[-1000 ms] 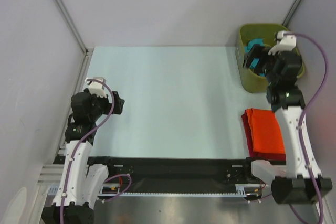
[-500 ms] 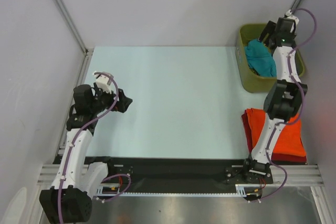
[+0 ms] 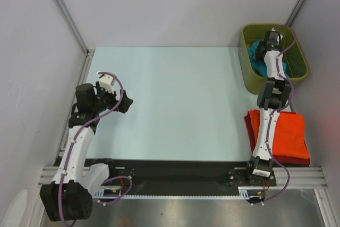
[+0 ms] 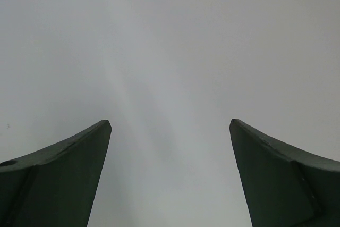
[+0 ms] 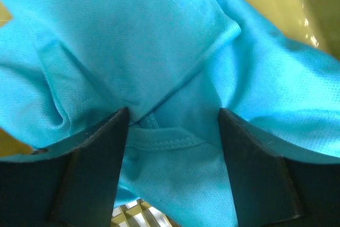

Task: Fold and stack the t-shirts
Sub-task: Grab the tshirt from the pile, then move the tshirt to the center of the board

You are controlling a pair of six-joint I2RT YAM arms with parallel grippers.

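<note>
Inside bin (image 3: 298, 59), right gripper (image 5: 172, 114) (jaws apart) — straddling teal t-shirt (image 5: 159, 41)

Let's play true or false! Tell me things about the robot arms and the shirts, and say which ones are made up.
1. The teal cloth t-shirt lies inside the olive-green plastic bin. True.
2. The left gripper holds a shirt. False: it is open and empty.
3. The folded orange-red cloth t-shirt lies on the pale table. True.
4. The right gripper is over the orange-red t-shirt. False: it reaches into the bin, straddling a teal fold.
</note>
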